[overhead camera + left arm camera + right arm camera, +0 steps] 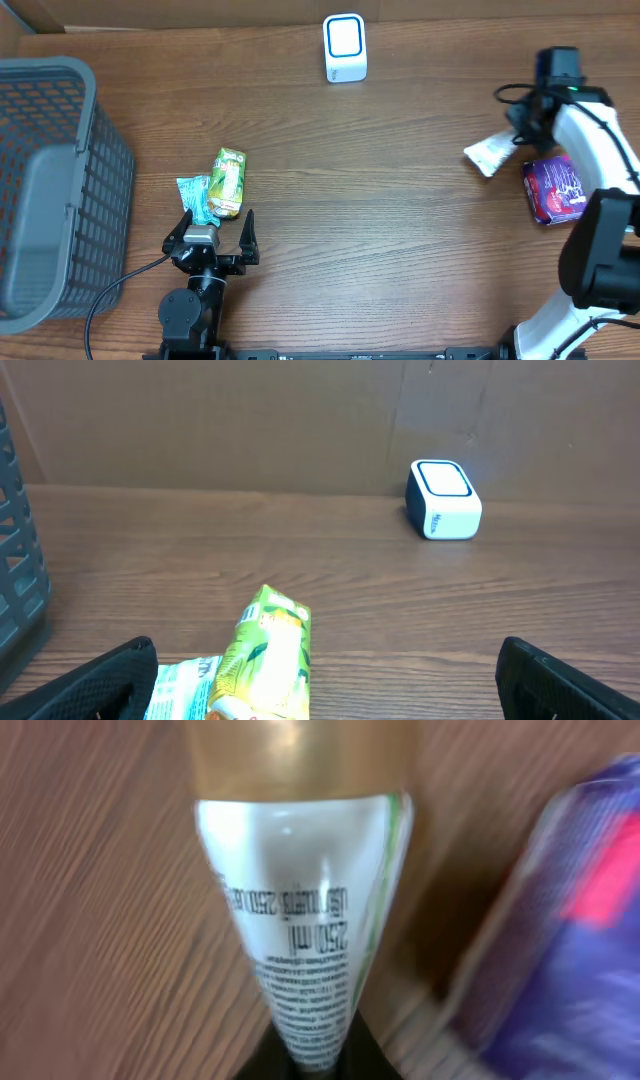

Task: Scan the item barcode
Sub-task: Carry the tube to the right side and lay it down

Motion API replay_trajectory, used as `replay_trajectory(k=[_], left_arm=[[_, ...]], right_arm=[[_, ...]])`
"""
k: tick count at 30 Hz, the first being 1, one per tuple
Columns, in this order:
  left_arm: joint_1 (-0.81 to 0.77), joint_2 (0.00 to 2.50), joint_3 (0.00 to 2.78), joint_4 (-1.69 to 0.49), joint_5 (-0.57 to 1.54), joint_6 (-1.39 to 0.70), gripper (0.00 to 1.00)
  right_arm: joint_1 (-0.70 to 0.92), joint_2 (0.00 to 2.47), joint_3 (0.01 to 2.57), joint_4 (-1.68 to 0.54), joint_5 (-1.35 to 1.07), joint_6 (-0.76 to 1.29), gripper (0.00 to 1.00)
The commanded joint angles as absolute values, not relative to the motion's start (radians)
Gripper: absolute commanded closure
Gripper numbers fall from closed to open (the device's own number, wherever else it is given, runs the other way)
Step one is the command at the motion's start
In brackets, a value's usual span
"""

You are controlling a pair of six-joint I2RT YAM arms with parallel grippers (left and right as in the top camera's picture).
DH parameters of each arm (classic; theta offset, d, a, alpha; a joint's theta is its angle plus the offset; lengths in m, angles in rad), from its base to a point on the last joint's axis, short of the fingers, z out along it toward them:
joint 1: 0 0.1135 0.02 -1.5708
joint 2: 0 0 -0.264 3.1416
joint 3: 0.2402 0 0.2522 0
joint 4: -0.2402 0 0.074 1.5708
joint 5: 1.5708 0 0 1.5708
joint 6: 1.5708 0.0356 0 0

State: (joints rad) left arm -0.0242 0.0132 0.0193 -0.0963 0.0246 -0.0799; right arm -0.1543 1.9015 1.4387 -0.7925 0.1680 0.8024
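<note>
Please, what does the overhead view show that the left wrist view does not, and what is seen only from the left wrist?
Only overhead: the right claw gripping the white pouch, the purple packet beside it, and the whole grey basket.
Only left wrist: the face of the brown board standing behind the scanner.
Both: the white scanner, the green carton with the teal sachet beside it, one edge of the basket, and the open left claw.

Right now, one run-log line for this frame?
left gripper: open, by green carton | right gripper: shut on white pouch | scanner: pouch not at it
</note>
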Motion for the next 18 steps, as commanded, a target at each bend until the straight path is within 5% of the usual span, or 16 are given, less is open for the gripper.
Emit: replay_trajectory(k=[1,6,18], left_arm=[[-0.017,0.004,0.013,-0.093,0.018,-0.097,0.00],[-0.017,0.004,0.013,-0.093,0.018,-0.097,0.01],[-0.017,0.004,0.013,-0.093,0.018,-0.097,0.00]], right_arm=[[-0.188,1.874,1.438,-0.815,0.171,0.784,0.65],[-0.208,1.874,1.444,-0.892,0.136,0.690,0.27],[-0.045,1.806,1.652,-1.066,-0.290,0.365,0.06]])
